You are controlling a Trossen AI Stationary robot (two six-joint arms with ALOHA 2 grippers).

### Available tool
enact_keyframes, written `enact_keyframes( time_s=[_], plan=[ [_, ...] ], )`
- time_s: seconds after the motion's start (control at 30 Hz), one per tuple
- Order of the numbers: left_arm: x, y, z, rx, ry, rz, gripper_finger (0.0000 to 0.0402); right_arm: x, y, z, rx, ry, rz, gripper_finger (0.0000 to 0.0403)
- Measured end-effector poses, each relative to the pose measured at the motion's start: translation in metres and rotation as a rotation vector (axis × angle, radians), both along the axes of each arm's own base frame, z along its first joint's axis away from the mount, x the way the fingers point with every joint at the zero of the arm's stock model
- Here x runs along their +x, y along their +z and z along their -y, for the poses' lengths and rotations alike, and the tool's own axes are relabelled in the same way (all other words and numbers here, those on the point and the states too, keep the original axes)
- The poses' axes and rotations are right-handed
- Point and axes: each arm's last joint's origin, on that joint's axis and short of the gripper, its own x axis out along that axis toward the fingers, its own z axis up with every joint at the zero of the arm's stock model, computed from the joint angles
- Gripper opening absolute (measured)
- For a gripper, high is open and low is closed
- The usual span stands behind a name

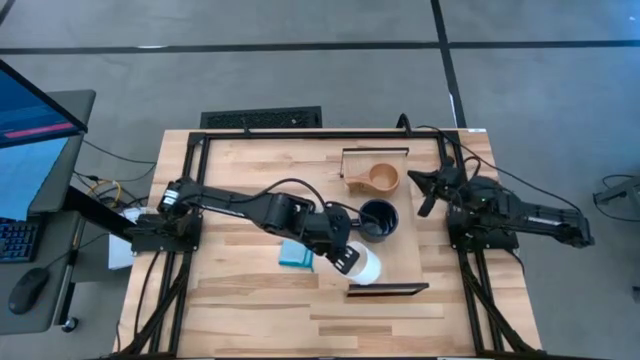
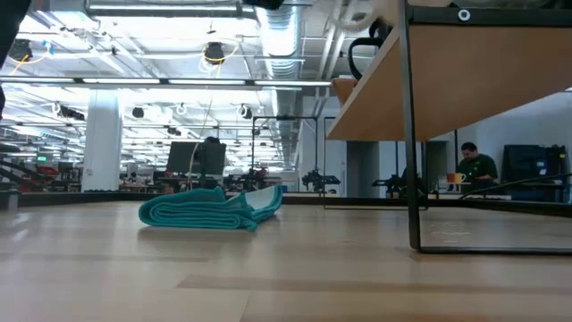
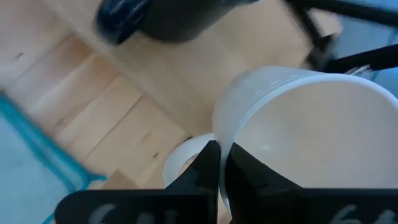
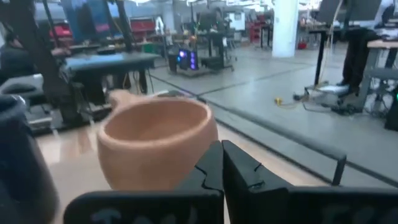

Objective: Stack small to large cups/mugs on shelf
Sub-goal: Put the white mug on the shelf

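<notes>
The white mug (image 1: 367, 267) is over the near end of the shelf (image 1: 413, 250), in my left gripper (image 1: 349, 258), which is shut on it. The dark navy mug (image 1: 378, 218) stands on the middle of the shelf, and the small wooden cup (image 1: 381, 179) stands near its far end. My right gripper (image 1: 428, 194) waits shut at the table's right side. In its wrist view the wooden cup (image 4: 155, 143) is just ahead of the shut gripper (image 4: 222, 150). The low view shows the shelf (image 2: 465, 80) from below, with the navy mug's handle (image 2: 361, 46) above it. My left gripper (image 3: 221, 150) pinches the white mug's wall at the rim (image 3: 222, 134), next to the handle (image 3: 179, 160). One finger (image 3: 245, 171) is inside the mug and one (image 3: 204, 167) outside. It comes from the table's left. I cannot tell whether the mug's base touches the shelf.
A folded blue cloth (image 1: 296, 254) lies on the tabletop just left of the shelf, under the left arm; it also shows in the low view (image 2: 210, 209). A dark bracket (image 1: 388, 290) closes the shelf's near end. Bare tabletop lies toward the near edge.
</notes>
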Motion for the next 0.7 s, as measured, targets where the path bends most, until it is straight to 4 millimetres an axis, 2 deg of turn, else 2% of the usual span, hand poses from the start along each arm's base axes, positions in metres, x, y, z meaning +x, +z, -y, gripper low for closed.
enact_keyframes(
  time_s=[0.3,0.7],
  plan=[
    [0.009,-0.010,-0.002,-0.019,0.020,-0.012,0.0000,-0.013,0.028,-0.006,-0.045,0.046,-0.055,0.0017],
    [0.011,-0.011,-0.015,-0.038,0.032,-0.028,0.0000,-0.017,0.034,-0.008,-0.036,0.064,-0.048,0.0017]
  ],
)
